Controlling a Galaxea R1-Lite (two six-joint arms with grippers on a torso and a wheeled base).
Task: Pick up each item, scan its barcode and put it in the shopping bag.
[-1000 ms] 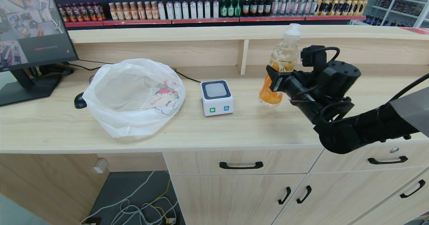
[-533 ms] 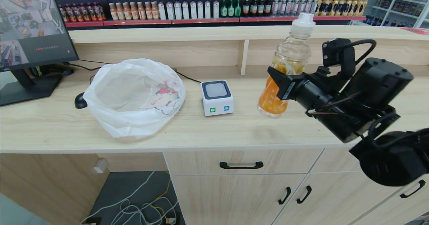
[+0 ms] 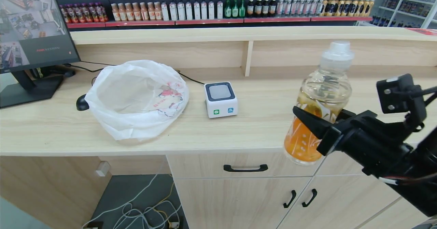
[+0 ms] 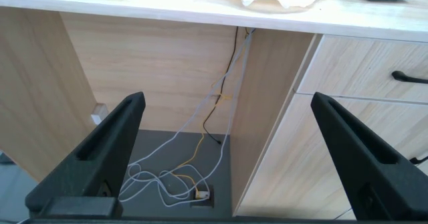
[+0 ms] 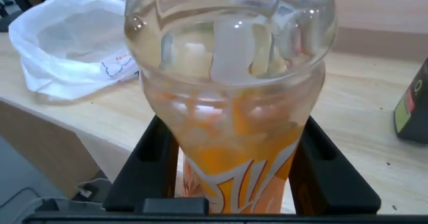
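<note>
At the counter (image 3: 239, 133) front edge, right jaws clamp the bottle (image 3: 323, 90) near upright, cap uppermost; left jaws stand apart

Clear orange-labelled bottle (image 3: 324, 89), white shopping bag (image 3: 136, 96) with red print, white scanner (image 3: 221, 100)

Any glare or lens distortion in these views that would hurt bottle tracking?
Head view: wide-angle lens slightly bows the counter edge; bright reflections on the bottle, on its clear shoulder. Right wrist view: highlights on the bottle too, and its clear top warps what lies behind. Left wrist view: even light, no glare.
</note>
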